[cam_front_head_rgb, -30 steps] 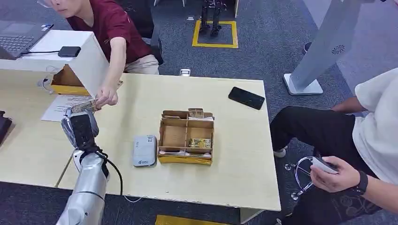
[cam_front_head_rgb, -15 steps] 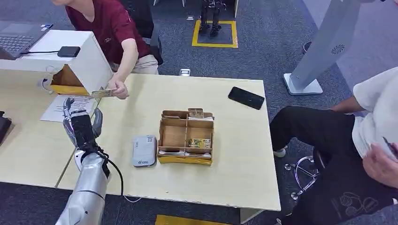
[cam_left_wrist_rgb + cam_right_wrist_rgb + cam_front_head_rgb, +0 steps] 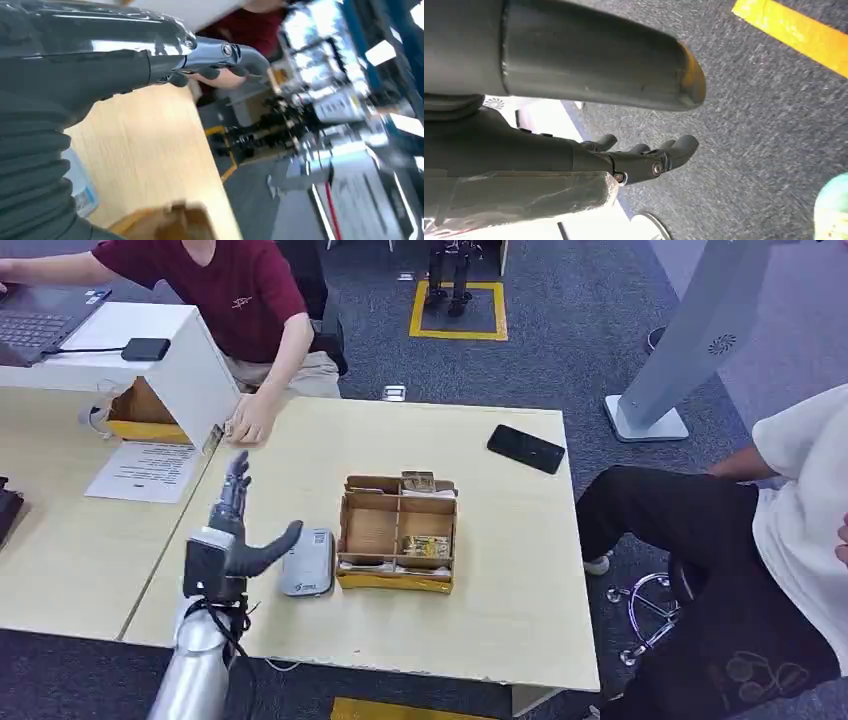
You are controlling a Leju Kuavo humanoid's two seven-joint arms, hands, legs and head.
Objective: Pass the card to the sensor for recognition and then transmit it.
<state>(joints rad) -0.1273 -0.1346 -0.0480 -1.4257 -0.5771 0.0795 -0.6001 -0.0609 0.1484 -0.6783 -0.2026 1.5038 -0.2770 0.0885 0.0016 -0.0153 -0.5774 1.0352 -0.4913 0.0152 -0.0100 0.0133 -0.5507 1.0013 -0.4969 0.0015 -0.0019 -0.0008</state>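
1. Handover looks done or nearly done, judging by the layout: the left hand (image 3: 232, 540) holds nothing, and the person's hand (image 3: 246, 426) rests on the tabletop (image 3: 500, 570) well beyond its fingertips, at the edge of a white box (image 3: 190, 360).
2. Card itself: I cannot make it out clearly. A thin pale edge shows just beside the person's hand, against the white box, and that may be it; the blur leaves this unsure.
3. Left hand state: wide open, fingers (image 3: 236, 485) pointing up and away from the robot, thumb stuck out sideways toward the grey sensor (image 3: 306, 561). It hangs above the tabletop and touches nothing that I can see.
4. Sensor sits just beside the thumb, on the thumb side; the cardboard tray (image 3: 398, 533) with its compartments lies right past the sensor.
5. If another card is to be fetched, the tray is the likely source, so the hand should cross over the sensor without knocking it and lower its fingers into one compartment only.
6. Keep the open fingers away from the person's hand while moving.
7. Right hand (image 3: 644, 160) hangs over the carpet, fingers loosely apart and slightly curled, holding nothing.
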